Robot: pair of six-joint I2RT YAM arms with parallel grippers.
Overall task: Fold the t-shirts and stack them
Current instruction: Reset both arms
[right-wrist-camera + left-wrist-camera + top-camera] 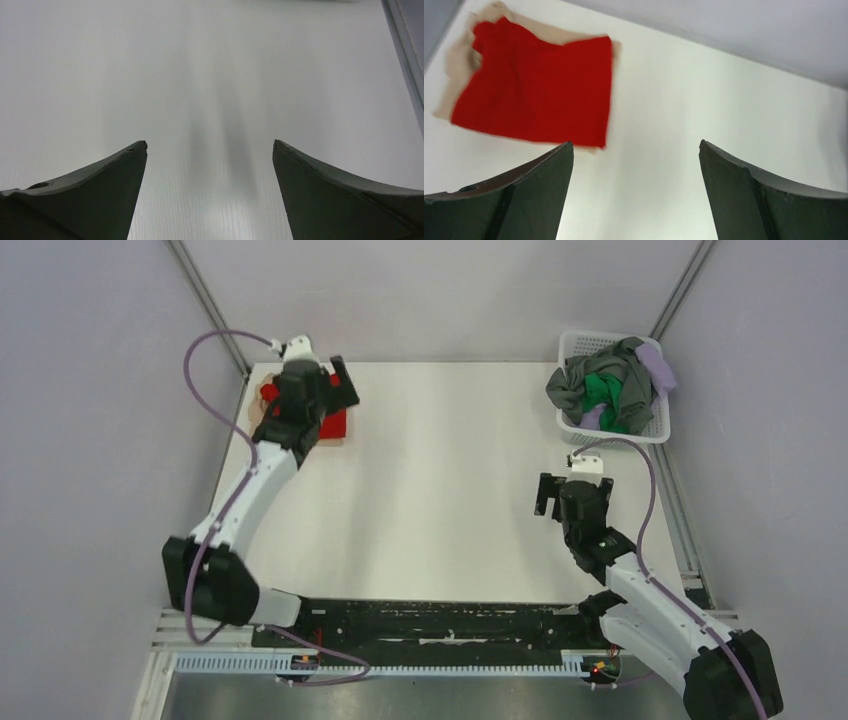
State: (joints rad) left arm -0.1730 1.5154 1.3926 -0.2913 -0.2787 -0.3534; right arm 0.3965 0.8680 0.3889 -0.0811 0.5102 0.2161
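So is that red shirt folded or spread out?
Folded. The red t-shirt lies as a compact rectangle atop a beige t-shirt, whose edges peek out around it.

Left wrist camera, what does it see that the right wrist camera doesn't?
Only the left wrist camera shows the folded red shirt lying on top of a beige shirt. Only the right wrist camera shows a grey rail along the table's edge. Both show the white table and their own dark fingers: the left gripper and the right gripper are each open, with nothing between the fingers.
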